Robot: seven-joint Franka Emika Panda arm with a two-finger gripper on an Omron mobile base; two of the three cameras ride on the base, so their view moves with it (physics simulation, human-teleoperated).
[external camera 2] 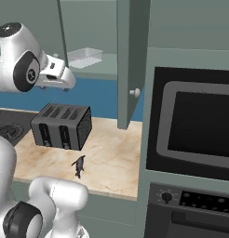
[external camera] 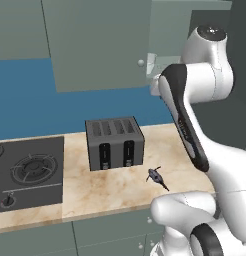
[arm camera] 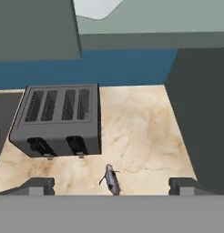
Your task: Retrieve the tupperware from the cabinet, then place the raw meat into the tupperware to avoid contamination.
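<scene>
The cabinet (external camera 2: pixel 130 60) stands open, its door (external camera: pixel 100 45) swung out over the counter. On its shelf (external camera 2: pixel 95 69) lies the clear tupperware (external camera 2: pixel 86 56), whose corner also shows at the top of the hand view (arm camera: pixel 95 8). The raw meat (external camera: pixel 156 176) (external camera 2: pixel 79 166) (arm camera: pixel 112 179) is a tiny grey fish on the marble counter, in front of the toaster. My gripper (arm camera: pixel 111 187) hangs high above the counter, below the shelf, looking down at the meat. It is open, with nothing between its fingertips (arm camera: pixel 38 185).
A dark four-slot toaster (external camera: pixel 115 142) (external camera 2: pixel 61 125) (arm camera: pixel 59 118) stands behind the meat. A stove top (external camera: pixel 27 172) lies to the left, and a tall oven unit (external camera 2: pixel 195 125) walls the counter on the right. The open door hangs to the right of the toaster.
</scene>
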